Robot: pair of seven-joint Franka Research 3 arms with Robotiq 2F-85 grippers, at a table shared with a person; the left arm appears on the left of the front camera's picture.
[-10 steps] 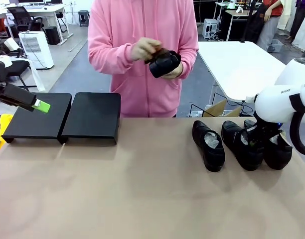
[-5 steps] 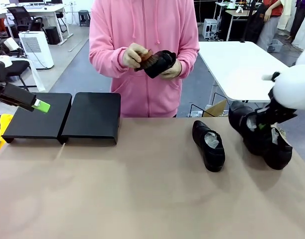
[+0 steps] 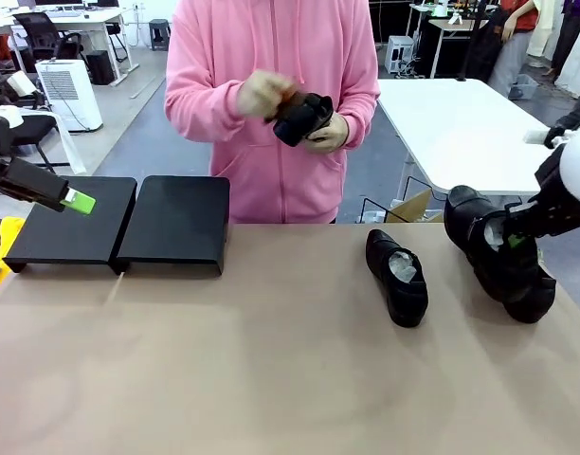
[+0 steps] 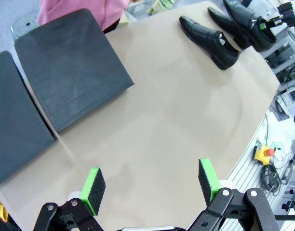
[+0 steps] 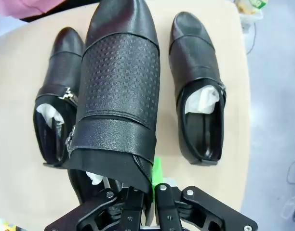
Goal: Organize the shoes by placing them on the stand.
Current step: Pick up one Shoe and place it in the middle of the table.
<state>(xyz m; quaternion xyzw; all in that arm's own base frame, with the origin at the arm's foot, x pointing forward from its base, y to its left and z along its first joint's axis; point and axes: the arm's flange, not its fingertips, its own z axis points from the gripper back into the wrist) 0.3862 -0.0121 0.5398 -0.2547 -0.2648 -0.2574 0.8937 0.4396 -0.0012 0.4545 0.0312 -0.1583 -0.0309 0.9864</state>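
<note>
Four glossy black shoes point(image 3: 396, 277), two flat black stand sections point(image 3: 176, 223), one person in pink point(image 3: 271, 57), one tan table point(image 3: 271, 379).

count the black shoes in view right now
4. The hand-held shoe is with the person; the mid-table shoe sits alone; the lifted shoe hangs in the right gripper; the far-right shoe sits beneath it, partly hidden.

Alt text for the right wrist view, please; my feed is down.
The right gripper is shut on the heel end of a black shoe, toe pointing away. A second shoe and a third shoe, both paper-stuffed, lie on the tan table, one either side.
</note>
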